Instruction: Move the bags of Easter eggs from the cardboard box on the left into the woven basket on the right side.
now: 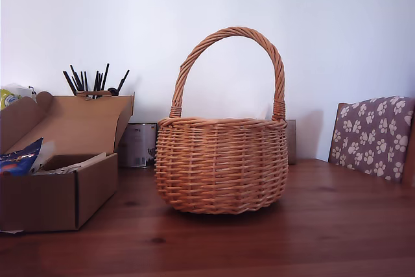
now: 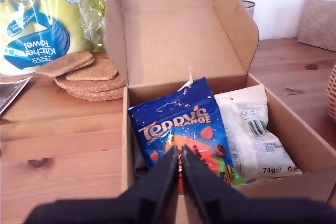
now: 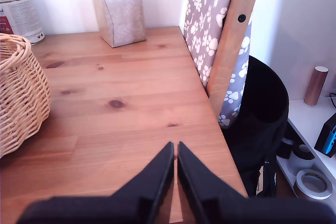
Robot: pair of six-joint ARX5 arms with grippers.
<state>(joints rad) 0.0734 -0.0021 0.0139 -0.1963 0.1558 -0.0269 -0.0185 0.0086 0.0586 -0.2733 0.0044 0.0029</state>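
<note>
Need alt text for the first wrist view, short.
My first gripper, fingers nearly together, points at a blue Terry's orange bag lying in an open cardboard box beside a white packet. Outside the box on the wooden table are stacked cork coasters and a kitchen towel pack.

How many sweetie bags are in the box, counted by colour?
Blue bag: 1
White bag: 1
Total: 2, both inside the cardboard box. More could be hidden underneath.
</note>
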